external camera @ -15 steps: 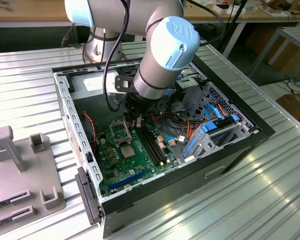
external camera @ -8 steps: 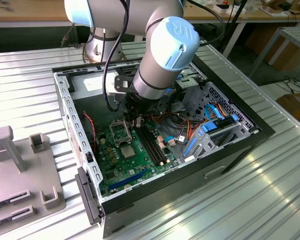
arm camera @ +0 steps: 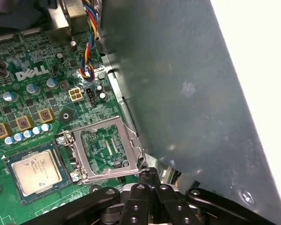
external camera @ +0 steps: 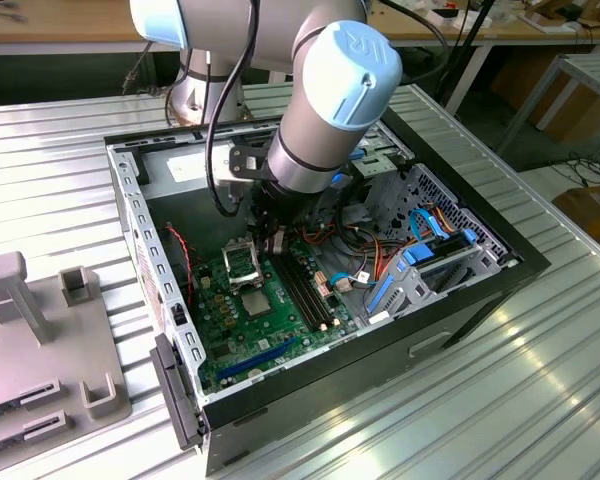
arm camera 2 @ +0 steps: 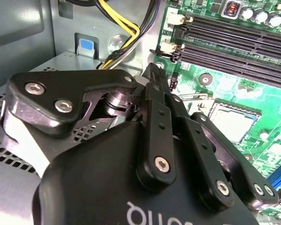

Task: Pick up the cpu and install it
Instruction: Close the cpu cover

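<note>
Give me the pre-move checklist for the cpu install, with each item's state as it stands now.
1. cpu in the socket: ok. In the first wrist view it lies flat inside the socket frame.
2. Load plate closed over the cpu: not ok. It is swung open beside the cpu.
3. Claw free of load: ok. Its fingers are together and nothing shows between them.
4. Claw touching the load plate: cannot tell. The tip sits right at the plate's edge.
5. Coloured wires away from the socket: ok. They hang by the case wall, apart from the plate.
</note>
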